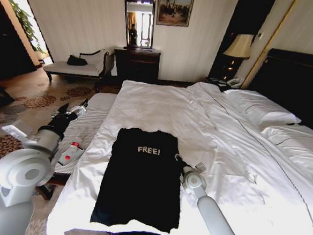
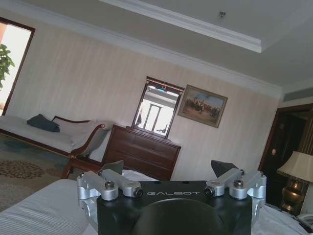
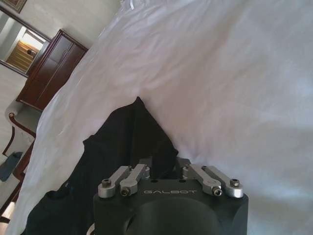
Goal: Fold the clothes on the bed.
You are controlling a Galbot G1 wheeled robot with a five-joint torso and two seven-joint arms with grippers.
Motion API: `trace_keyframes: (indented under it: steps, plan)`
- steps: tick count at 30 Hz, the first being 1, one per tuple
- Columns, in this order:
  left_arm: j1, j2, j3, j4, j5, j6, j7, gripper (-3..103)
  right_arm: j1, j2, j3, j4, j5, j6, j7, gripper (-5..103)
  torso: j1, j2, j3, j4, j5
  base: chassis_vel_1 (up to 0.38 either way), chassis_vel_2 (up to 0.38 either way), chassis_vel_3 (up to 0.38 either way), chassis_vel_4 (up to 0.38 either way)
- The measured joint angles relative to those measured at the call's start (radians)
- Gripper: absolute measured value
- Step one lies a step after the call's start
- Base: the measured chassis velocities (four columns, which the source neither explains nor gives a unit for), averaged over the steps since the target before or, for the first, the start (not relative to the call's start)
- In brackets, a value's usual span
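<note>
The clothes (image 1: pixel 141 186), a black T-shirt with white "FREE!" lettering, lie flat as a long rectangle on the near part of the bed (image 1: pixel 225 138). My right gripper (image 1: pixel 178 161) sits at the shirt's right edge, level with the chest. In the right wrist view this gripper (image 3: pixel 164 169) is closing on the black fabric (image 3: pixel 122 147), which rises in a peak against the white duvet (image 3: pixel 220 73). My left gripper (image 1: pixel 73 110) hangs off the bed's left side above the striped bench, and its wrist view shows it (image 2: pixel 168 169) open and holding nothing.
A narrow striped bench (image 1: pixel 89 121) runs along the bed's left side with a small white and red object (image 1: pixel 71 152) on it. Pillows (image 1: pixel 259 108) lie at the far right. Against the far wall stand a chaise (image 1: pixel 77 66) and a dark dresser (image 1: pixel 136 62).
</note>
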Motion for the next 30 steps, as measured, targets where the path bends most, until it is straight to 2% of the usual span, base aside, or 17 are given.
trace_keyframes:
  steps: [2, 4, 5, 6, 7, 21, 30]
  plan:
    - [0.002, -0.002, 0.001, 0.0, 0.006, 0.0, 0.0, 100, 0.01, 0.005, 0.0, -0.017, -0.005, 0.004, 0.0, 17, 0.0, 0.0, 0.0, 0.0, 0.0, 0.0, 0.0, 0.0, 0.0]
    - [0.002, -0.003, 0.003, 0.001, 0.009, 0.0, 0.0, 100, 0.013, 0.006, 0.0, -0.022, -0.007, 0.005, -0.001, 17, 0.0, 0.0, 0.0, 0.0, 0.0001, 0.0, 0.0, 0.0, 0.0]
    - [0.002, -0.005, 0.007, 0.002, 0.013, 0.0, 0.0, 100, 0.017, 0.008, 0.001, -0.029, -0.009, 0.007, -0.001, 12, 0.0, 0.0, 0.0, 0.0001, 0.0, 0.0, 0.0, 0.0, 0.0]
    - [0.002, -0.007, 0.01, 0.003, 0.016, 0.001, 0.0, 100, 0.02, 0.008, 0.001, -0.033, -0.011, 0.008, -0.001, 12, 0.0, 0.0, 0.0, 0.0, 0.0, 0.0, 0.0, 0.0, 0.0]
    - [0.002, -0.009, 0.014, 0.005, 0.02, 0.001, 0.0, 100, 0.022, 0.008, 0.002, -0.036, -0.013, 0.009, -0.002, 3, 0.0, 0.0, 0.0, 0.0, 0.0, 0.0, 0.0, 0.0, 0.0]
    - [-0.011, -0.018, 0.038, 0.018, 0.044, 0.004, 0.0, 100, 0.047, -0.012, 0.014, -0.054, -0.027, 0.016, -0.007, 0, 0.0, 0.0, 0.0, 0.0, 0.0001, 0.0, 0.0, 0.0, 0.0]
    - [-0.016, -0.023, 0.044, 0.025, 0.053, 0.005, 0.001, 100, 0.136, -0.083, -0.002, -0.131, -0.113, 0.024, -0.028, 0, 0.0, 0.0, 0.0, 0.0001, 0.0002, 0.0, 0.0, 0.0, 0.0]
